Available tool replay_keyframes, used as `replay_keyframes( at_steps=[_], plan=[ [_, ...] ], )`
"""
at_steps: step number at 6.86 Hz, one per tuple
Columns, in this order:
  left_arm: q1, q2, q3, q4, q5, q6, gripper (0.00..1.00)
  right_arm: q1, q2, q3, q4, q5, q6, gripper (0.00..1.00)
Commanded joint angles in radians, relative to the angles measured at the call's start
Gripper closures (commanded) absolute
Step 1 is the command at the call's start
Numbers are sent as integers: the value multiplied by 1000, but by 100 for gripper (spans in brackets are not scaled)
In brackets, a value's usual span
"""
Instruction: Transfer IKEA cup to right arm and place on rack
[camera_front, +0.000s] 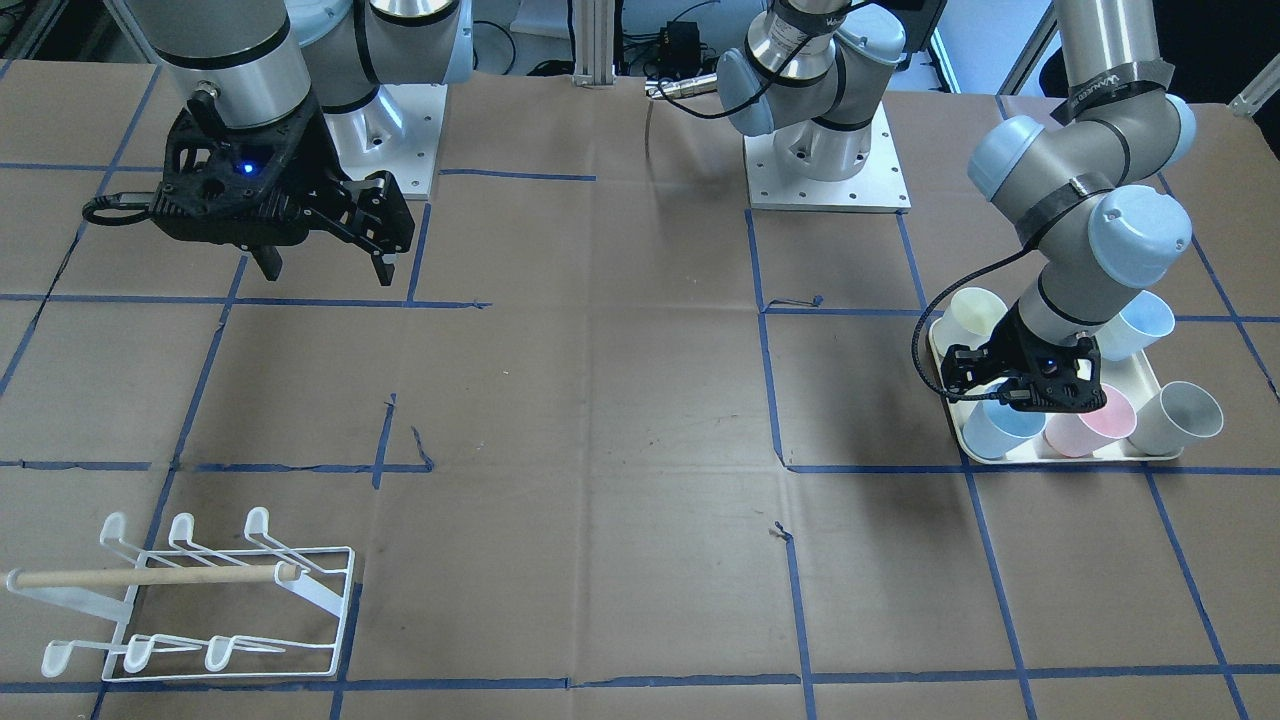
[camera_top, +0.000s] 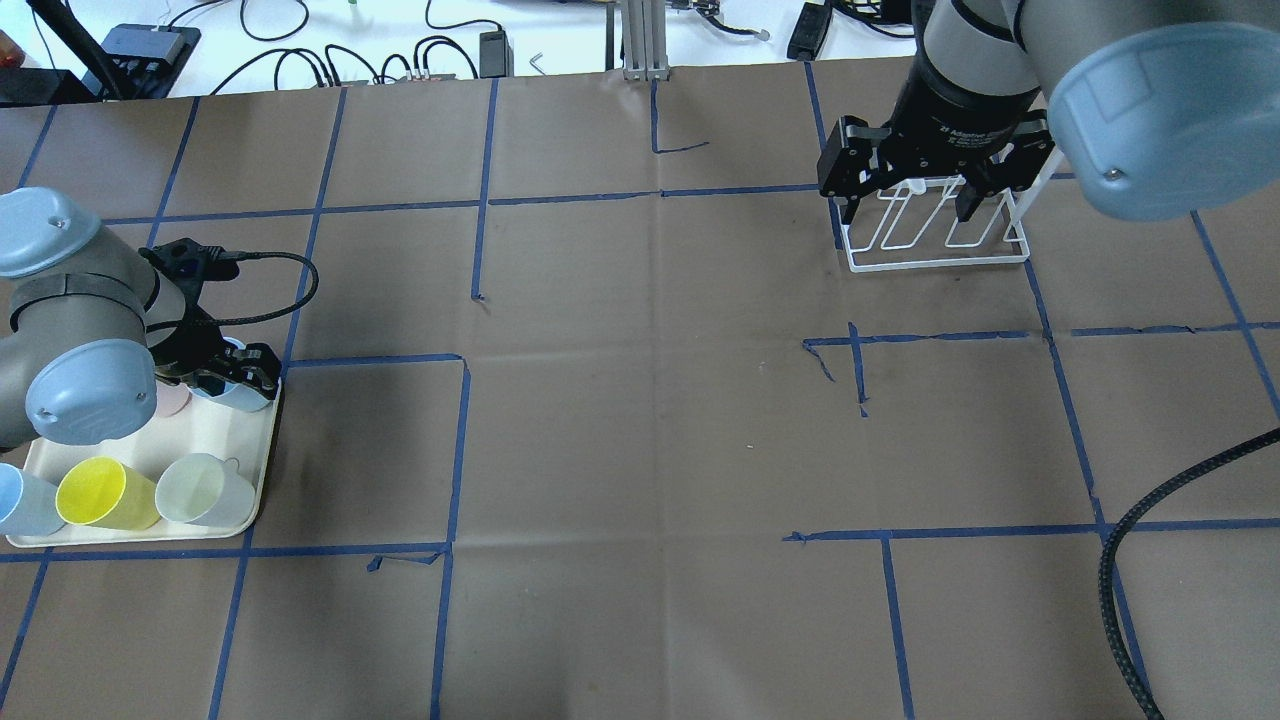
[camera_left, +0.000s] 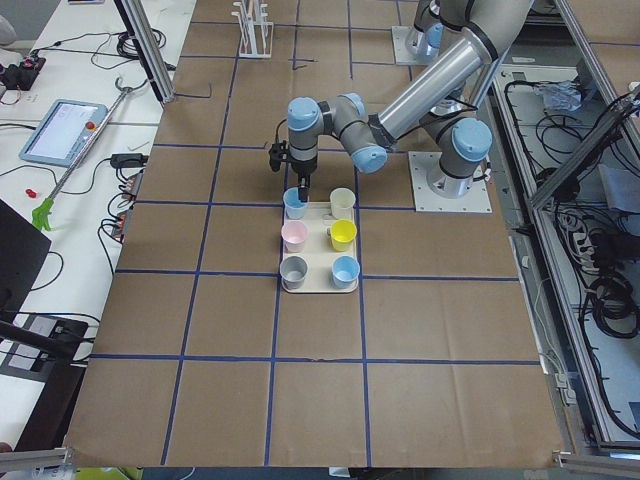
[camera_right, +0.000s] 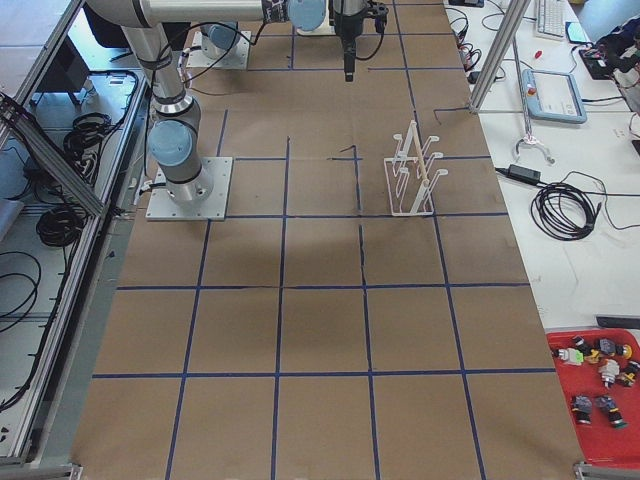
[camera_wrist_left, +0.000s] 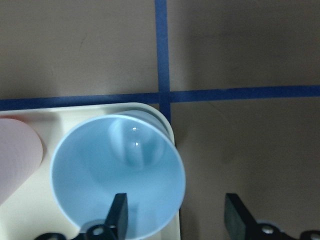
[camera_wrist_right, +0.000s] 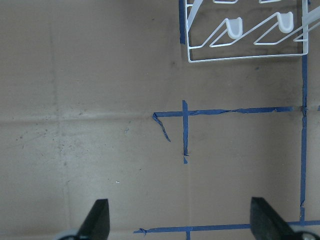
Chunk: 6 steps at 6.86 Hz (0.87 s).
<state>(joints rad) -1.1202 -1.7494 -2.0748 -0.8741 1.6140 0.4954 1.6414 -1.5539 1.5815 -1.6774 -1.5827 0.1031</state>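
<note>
A light blue cup (camera_wrist_left: 117, 170) stands upright at a corner of the cream tray (camera_top: 258, 470), next to a pink cup (camera_front: 1095, 425). My left gripper (camera_wrist_left: 177, 217) is open and low over it: one finger (camera_wrist_left: 119, 212) is inside the cup and the other is outside the rim, not clamped. The same cup shows in the front view (camera_front: 1000, 430). My right gripper (camera_top: 905, 205) is open and empty, held high over bare table beside the white wire rack (camera_top: 940, 250). The rack also shows in the right wrist view (camera_wrist_right: 245, 45) and in the front view (camera_front: 230, 600), with a wooden dowel across it.
The tray holds several other cups: yellow (camera_top: 100, 493), pale green (camera_top: 205, 490), another blue (camera_top: 20, 500) and grey (camera_front: 1185, 415). The brown table has blue tape lines (camera_top: 460, 450). A black cable (camera_top: 1150, 520) crosses the overhead view's lower right.
</note>
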Motion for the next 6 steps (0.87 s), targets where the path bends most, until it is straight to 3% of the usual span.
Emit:
replay_keyframes(
  at_steps=[1,5,6],
  plan=[
    [2,1,8,4,6,3,98,0,0,0,-1,1,1,0],
    [-1,-5,123,-28,3,-1,100,0,-2,0,-5,7,1,0],
    [-13,19,183,-96,0,-11,100,0,-2,0,-5,7,1,0]
  ],
)
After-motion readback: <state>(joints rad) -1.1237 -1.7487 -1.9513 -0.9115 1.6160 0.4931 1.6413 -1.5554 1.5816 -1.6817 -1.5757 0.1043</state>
